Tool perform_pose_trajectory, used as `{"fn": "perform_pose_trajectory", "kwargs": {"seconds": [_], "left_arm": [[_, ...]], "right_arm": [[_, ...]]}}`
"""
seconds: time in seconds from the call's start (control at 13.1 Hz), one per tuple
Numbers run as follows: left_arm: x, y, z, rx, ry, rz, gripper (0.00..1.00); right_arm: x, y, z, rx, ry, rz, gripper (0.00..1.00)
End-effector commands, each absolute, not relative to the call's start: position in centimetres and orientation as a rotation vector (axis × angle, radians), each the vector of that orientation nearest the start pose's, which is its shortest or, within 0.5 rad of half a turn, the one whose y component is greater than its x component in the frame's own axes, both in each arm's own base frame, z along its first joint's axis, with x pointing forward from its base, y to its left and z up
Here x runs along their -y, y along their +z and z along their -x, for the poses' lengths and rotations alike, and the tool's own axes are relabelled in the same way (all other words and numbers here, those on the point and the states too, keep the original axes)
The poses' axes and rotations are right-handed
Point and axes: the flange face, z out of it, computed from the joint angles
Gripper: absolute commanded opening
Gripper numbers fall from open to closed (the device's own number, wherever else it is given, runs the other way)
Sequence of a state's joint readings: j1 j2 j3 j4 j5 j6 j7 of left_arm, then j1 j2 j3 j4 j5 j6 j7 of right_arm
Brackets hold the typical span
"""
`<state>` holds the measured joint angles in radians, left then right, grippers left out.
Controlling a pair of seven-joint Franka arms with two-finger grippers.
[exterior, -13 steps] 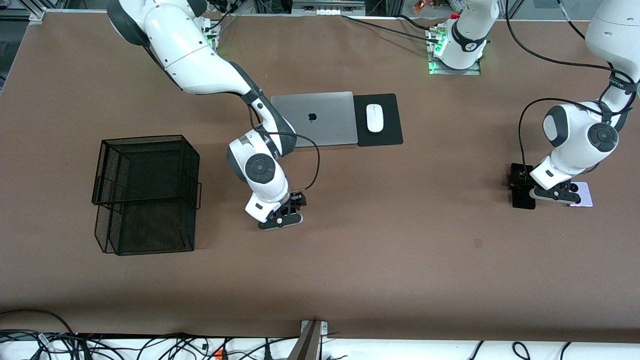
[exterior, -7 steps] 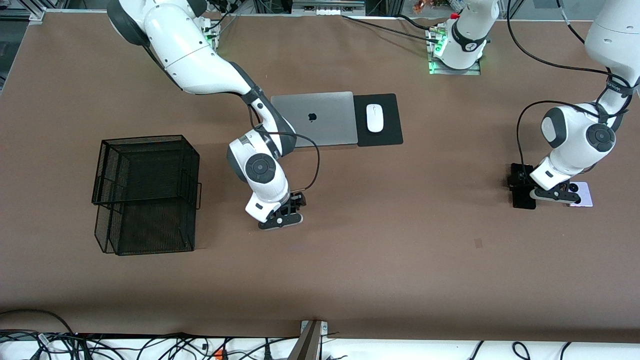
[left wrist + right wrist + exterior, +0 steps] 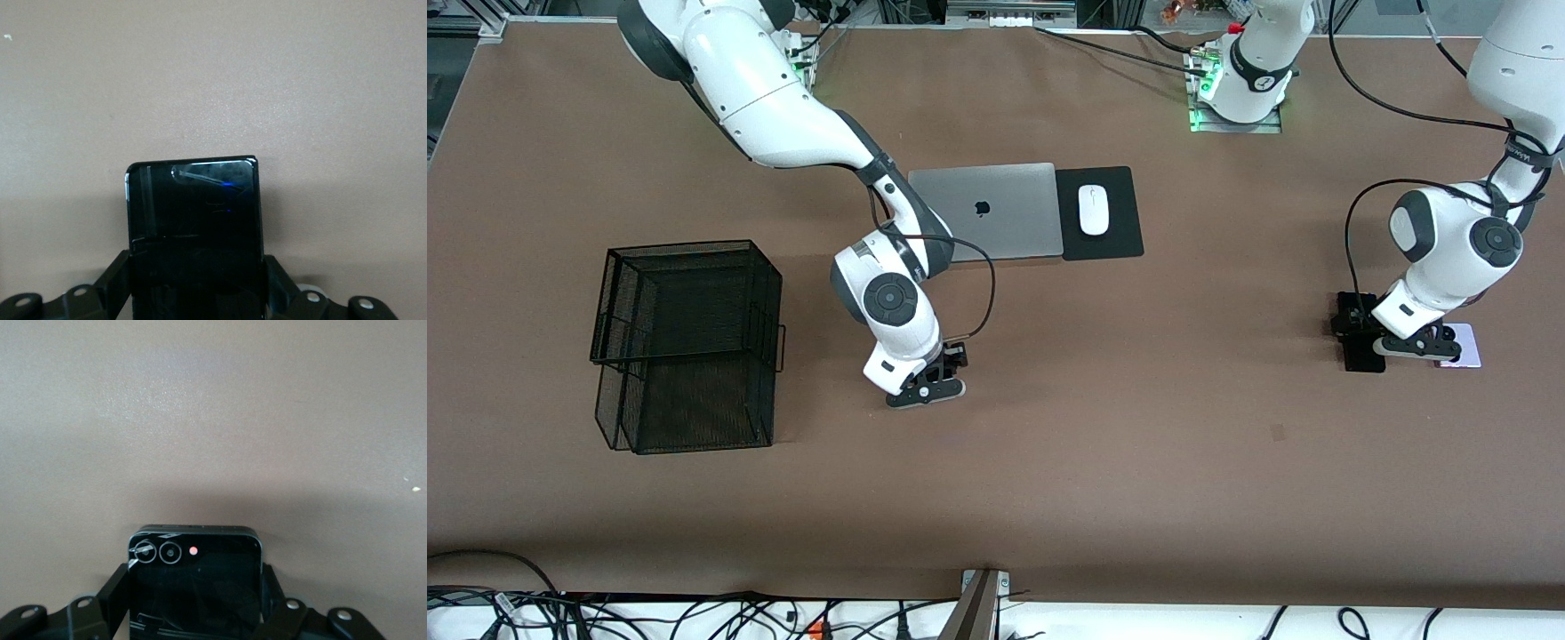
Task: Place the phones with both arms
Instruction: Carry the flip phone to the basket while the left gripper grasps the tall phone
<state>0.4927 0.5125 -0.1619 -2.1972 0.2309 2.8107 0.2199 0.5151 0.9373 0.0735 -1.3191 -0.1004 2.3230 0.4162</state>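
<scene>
Grasp step: left gripper (image 3: 1407, 348), frame right, clamps the long black phone (image 3: 193, 227); right gripper (image 3: 927, 388), centre-left, clamps the small black phone (image 3: 193, 580); next, likely lifting the small one first

A black phone (image 3: 193, 233) fills the lower middle of the left wrist view, its glossy face catching a pale streak of light and a small blue glint near its upper edge. The left gripper (image 3: 195, 303) holds it: black fingers (image 3: 113, 283) press against both long sides of the phone, at about eight o'clock and four o'clock from its middle. Round screw heads show on the gripper's black links at the picture's lower corners. The phone's free end points to twelve o'clock. All around lies the plain brown table (image 3: 213, 80), with a soft shadow beside the phone.
</scene>
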Motion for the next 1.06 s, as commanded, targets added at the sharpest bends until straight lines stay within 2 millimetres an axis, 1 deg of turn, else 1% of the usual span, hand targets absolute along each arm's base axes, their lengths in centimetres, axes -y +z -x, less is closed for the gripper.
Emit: {"fn": "perform_pose_trajectory", "kwargs": {"seconds": [0.0, 0.15, 0.3, 0.38, 0.46, 0.53, 0.61, 0.68, 0.76, 0.84, 0.91, 0.99], "left_arm": [[-16.7, 14.7, -53.5, -0.087, -0.172, 3.109, 0.23], [-16.7, 14.7, -53.6, -0.077, -0.174, 3.109, 0.12], [-16.3, 15.0, -54.0, -0.085, -0.173, 3.107, 0.07], [-16.4, 15.6, -54.4, -0.089, -0.185, 3.101, 0.06], [-16.3, 15.7, -54.5, -0.093, -0.171, 3.102, 0.06], [-16.1, 16.0, -54.8, -0.100, -0.160, 3.100, 0.05], [-16.0, 16.7, -55.1, -0.106, -0.148, 3.097, 0.04], [-16.2, 17.1, -55.4, -0.105, -0.120, 3.095, 0.03], [-16.3, 17.9, -55.6, -0.105, -0.101, 3.091, 0.02], [-16.2, 18.6, -56.0, -0.112, -0.089, 3.088, 0.01], [-16.1, 19.0, -56.2, -0.114, -0.073, 3.086, 0.00], [-16.1, 19.6, -56.7, -0.117, -0.067, 3.083, 0.00]], "right_arm": [[-37.6, 22.6, -64.7, 0.294, -0.099, 3.172, 0.00], [-33.9, 29.8, -66.2, 0.203, -0.107, 3.220, 0.00], [-28.0, 36.3, -67.8, 0.069, -0.119, 3.260, 0.00], [-24.4, 38.9, -68.3, 0.000, -0.096, 3.283, 0.00], [-21.2, 40.9, -68.4, -0.021, -0.045, 3.300, 0.00], [-17.6, 42.3, -68.3, -0.011, 0.037, 3.319, 0.00], [-14.3, 43.6, -67.7, -0.013, 0.141, 3.334, 0.00], [-11.3, 44.4, -67.0, -0.048, 0.235, 3.342, 0.00], [-9.0, 45.1, -66.1, -0.059, 0.286, 3.342, 0.00], [-6.2, 44.8, -65.0, -0.061, 0.323, 3.341, 0.00], [-3.7, 43.8, -63.9, -0.050, 0.323, 3.333, 0.00], [-1.6, 43.3, -62.7, -0.029, 0.292, 3.323, 0.00]]}}
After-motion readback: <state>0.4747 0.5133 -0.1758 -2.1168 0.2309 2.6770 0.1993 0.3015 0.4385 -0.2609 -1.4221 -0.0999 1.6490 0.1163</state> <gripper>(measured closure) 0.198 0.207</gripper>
